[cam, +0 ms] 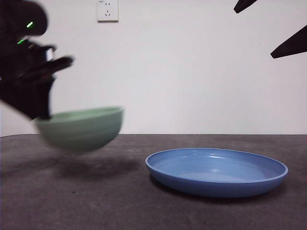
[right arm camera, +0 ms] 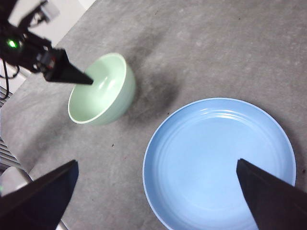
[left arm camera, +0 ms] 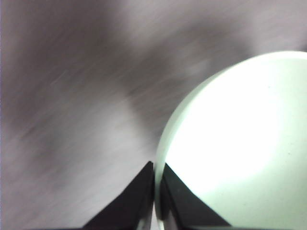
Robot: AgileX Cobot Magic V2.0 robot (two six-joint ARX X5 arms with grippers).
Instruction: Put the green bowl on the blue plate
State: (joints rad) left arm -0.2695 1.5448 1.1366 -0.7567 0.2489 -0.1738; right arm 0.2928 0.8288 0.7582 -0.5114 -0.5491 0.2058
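Blue plate (cam: 217, 172) is the biggest thing I have in view, lying flat on the dark surface (cam: 120, 206) with nothing in it, so the placing itself is not yet done. I judge the step in hand to be the carry: the green bowl (cam: 80, 128) hangs clear of the surface, blurred, its shadow beneath it, off to one side of the plate and apart from it. My left gripper (left arm camera: 155, 175) has its fingers pinched shut on the bowl's rim, one inside the wall and one outside. My right gripper (right arm camera: 153, 191) waits high above the plate, fingers spread wide and empty.

Next, as I read it, I need to bring the bowl across until it sits over the plate's middle, keep it high enough to pass the low upturned rim, then lower and let go. Room looks generous: bare surface lies between bowl and plate, and the plate is wider than the bowl. The right arm overhead is the one thing I would mind.
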